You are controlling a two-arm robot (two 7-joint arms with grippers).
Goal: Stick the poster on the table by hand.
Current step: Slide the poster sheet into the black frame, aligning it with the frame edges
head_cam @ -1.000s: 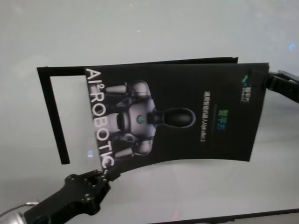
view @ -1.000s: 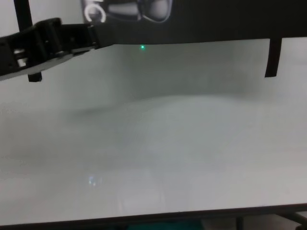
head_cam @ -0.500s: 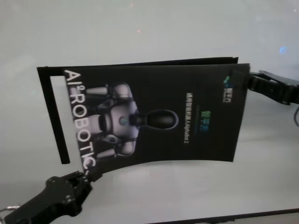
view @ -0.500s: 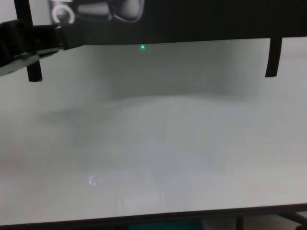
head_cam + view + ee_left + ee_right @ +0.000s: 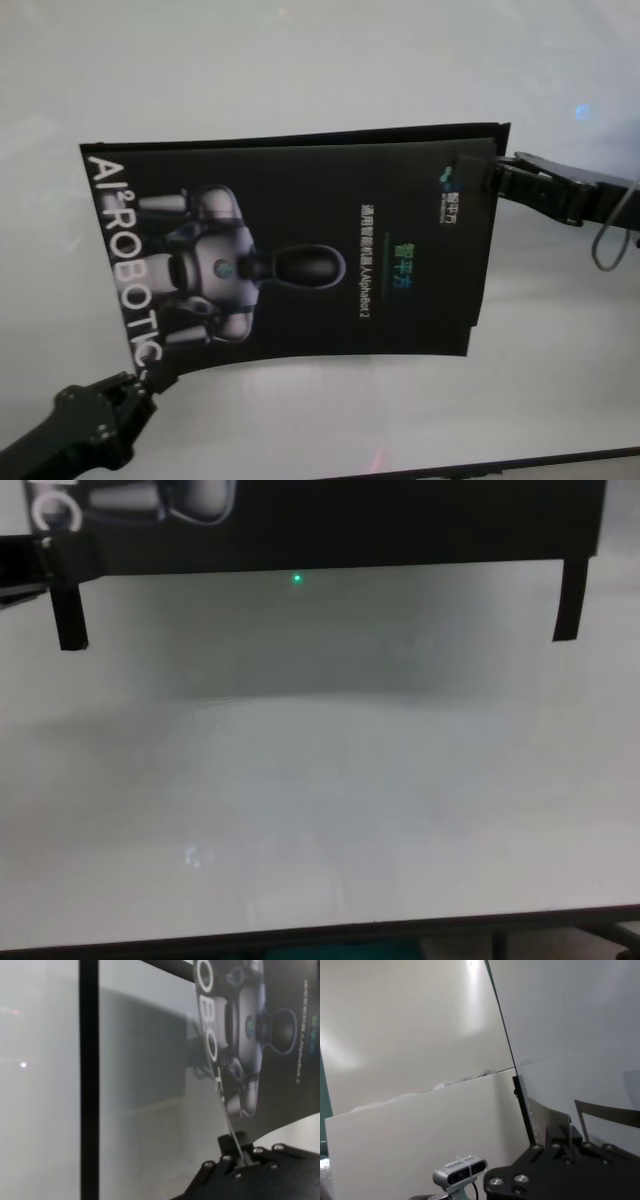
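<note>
Both jaws are pinching opposite corners of the large glossy black poster (image 5: 300, 250): left gripper (image 5: 150, 378), right gripper (image 5: 487, 172). Uneven lowering is risking wrinkles on the white table (image 5: 300, 60).

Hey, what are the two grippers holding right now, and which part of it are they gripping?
Both hold the poster. The left gripper pinches its near left corner, by the lettering; the right gripper pinches its far right corner, near the small logo.
</note>
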